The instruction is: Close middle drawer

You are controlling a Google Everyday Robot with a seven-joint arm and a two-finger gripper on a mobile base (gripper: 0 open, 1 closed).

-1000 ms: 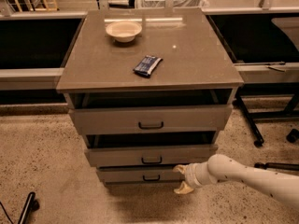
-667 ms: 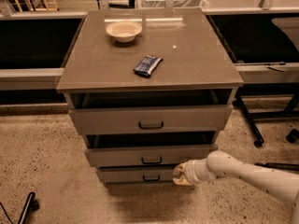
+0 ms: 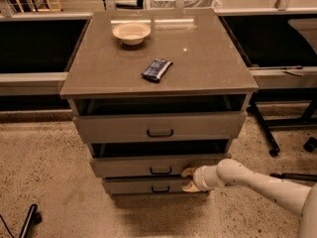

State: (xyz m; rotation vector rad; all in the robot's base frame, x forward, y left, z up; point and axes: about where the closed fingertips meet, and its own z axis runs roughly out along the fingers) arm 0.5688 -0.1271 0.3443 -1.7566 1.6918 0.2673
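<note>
The grey cabinet (image 3: 158,78) has three drawers. The middle drawer (image 3: 148,165) is pulled out a little, with a dark gap above its low front and a small dark bar handle (image 3: 161,170). The top drawer (image 3: 158,127) also stands out. My gripper (image 3: 188,179) reaches in from the right on a white arm (image 3: 257,180). Its yellowish fingertips (image 3: 187,172) are spread, the upper one at the right part of the middle drawer's front, just right of the handle, the lower one in front of the bottom drawer, holding nothing.
A cream bowl (image 3: 131,32) and a dark blue packet (image 3: 157,69) lie on the cabinet top. The bottom drawer (image 3: 148,186) sits partly behind my gripper's lower finger. A black chair base with castors (image 3: 277,133) stands at the right. A dark pole tip (image 3: 29,219) lies on the speckled floor at lower left.
My gripper has moved left and a little up, from beside the lower drawers to the fronts of the middle and bottom drawers. The drawers look unchanged.
</note>
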